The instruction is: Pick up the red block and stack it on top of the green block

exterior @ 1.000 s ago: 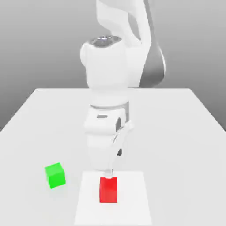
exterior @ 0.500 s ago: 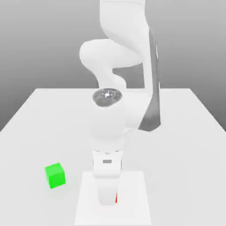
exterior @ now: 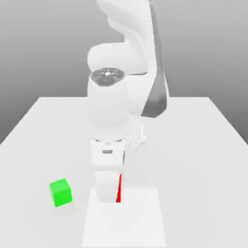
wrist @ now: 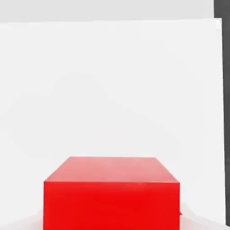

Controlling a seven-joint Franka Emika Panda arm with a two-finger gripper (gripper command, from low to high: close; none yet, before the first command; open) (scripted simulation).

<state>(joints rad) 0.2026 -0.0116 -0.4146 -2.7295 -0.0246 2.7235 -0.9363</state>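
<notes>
A slip in transit is judged the chief risk, since the hold rests on two narrow pads only; a misaligned release could tip the stack off the small bright green matte cube (exterior: 60, 192), seen on the white tabletop (exterior: 193, 145) towards the exterior view's left. The gripper (exterior: 109, 186) is closed on the small bright red matte cube (wrist: 111, 193); it is seated between the jaws, apparently raised off the table.

1. No readable text, labels, brands, numbers or signs anywhere in either view.
2. Red block (wrist: 111, 193): plain faces, unmarked.
3. Green block (exterior: 60, 192): plain faces, unmarked.
4. Bench (exterior: 193, 145): blank white surface.
</notes>
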